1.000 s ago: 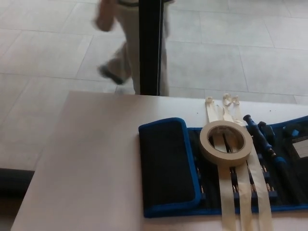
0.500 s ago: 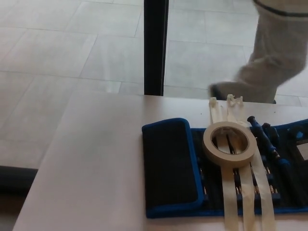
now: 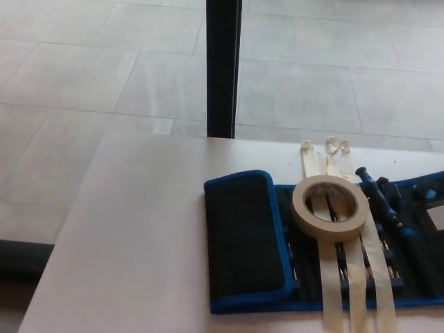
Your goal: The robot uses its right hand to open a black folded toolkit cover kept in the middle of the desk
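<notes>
- Black toolkit cover (image 3: pixel 244 239) edged all round in bright blue piping, its one folded flap a plain dark panel with no print.
- Roll of masking tape (image 3: pixel 330 206) in pale cream, with three cream tape strips (image 3: pixel 347 277) running across the kit.
- Screwdrivers (image 3: pixel 380 194) with dark blue and black handles; the row of small bits in the kit glints metallic.
- Desk (image 3: pixel 139 243) a plain off-white, unpatterned.
- Floor (image 3: pixel 90 76) of light grey tiles marked off by darker grout lines.
- Upright post (image 3: pixel 223 66) solid black.

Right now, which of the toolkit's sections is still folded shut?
The left section of the toolkit: its plain black, blue-edged flap lies folded over, while the parts to its right lie open under the tape roll.
</notes>
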